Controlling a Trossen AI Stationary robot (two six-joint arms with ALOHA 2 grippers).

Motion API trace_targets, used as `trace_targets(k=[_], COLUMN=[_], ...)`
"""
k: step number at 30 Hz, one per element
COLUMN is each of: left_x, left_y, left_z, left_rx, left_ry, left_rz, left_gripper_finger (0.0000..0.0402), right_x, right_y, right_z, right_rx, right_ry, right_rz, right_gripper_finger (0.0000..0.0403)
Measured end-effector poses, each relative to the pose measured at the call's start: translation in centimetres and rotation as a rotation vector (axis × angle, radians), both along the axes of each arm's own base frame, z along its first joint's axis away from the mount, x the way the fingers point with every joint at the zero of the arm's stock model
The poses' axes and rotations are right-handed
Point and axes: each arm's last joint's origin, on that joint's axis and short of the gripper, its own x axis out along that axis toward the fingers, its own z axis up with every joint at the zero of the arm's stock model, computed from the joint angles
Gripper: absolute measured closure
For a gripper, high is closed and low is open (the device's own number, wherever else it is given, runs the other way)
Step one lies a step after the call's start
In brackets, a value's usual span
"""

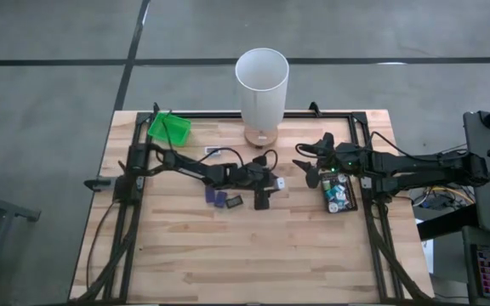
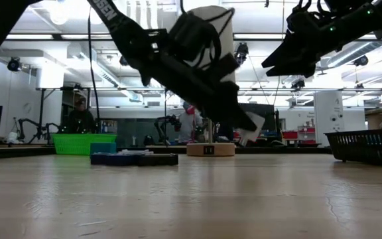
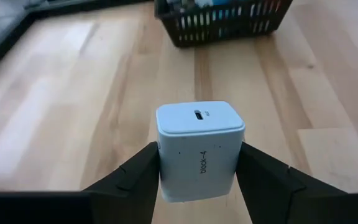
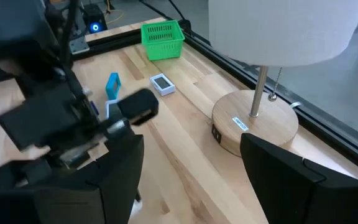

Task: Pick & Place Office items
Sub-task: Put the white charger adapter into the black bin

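Inventory from my remote station, left to right.

1. Green tray (image 1: 169,127), far-left corner of the table (image 1: 228,255), against the rail. Contents not readable.
2. Small white-and-grey item (image 1: 213,151), lying alone on the wood between the green tray and the lamp.
3. Dark blue office items (image 1: 218,198) and one darker piece (image 1: 235,201), grouped left of centre, just beside the left arm. Not yet moved; I judge these to be the remaining work.
4. Left gripper (image 3: 199,163), mid-table and lifted clear of the wood, clenched on the white charger block (image 3: 197,149), one finger on each side.
5. White lamp (image 1: 261,89) on its wooden base (image 4: 253,121), far edge, centre. It is tall, and the nearest obstacle for either arm.
6. Right gripper (image 4: 191,168), raised right of the lamp, fingers apart, carrying nothing.
7. Black tray (image 1: 340,195), right side by the rail, already holding several items. Task is partly done, I judge.

Open room: the bare near half of the table. The path from charger to black tray looks unobstructed.
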Motion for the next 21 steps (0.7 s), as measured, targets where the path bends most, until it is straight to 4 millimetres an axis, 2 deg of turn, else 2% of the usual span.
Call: trace_targets(k=[6, 21], left_x=[0.2, -0.1], left_y=[0.2, 0.2], left_z=[-1.6, -1.9], left_rx=[-0.029, -0.09], left_ry=[0.051, 0.088], left_rz=[0.022, 0.066], left_gripper_finger=[0.0211, 0.0211], right_x=[0.0, 0.0], right_y=[0.0, 0.0], right_z=[0.0, 0.0], right_rx=[0.0, 0.0], right_ry=[0.003, 0.001], right_rz=[0.0, 0.0], right_gripper_finger=[0.0148, 0.0137])
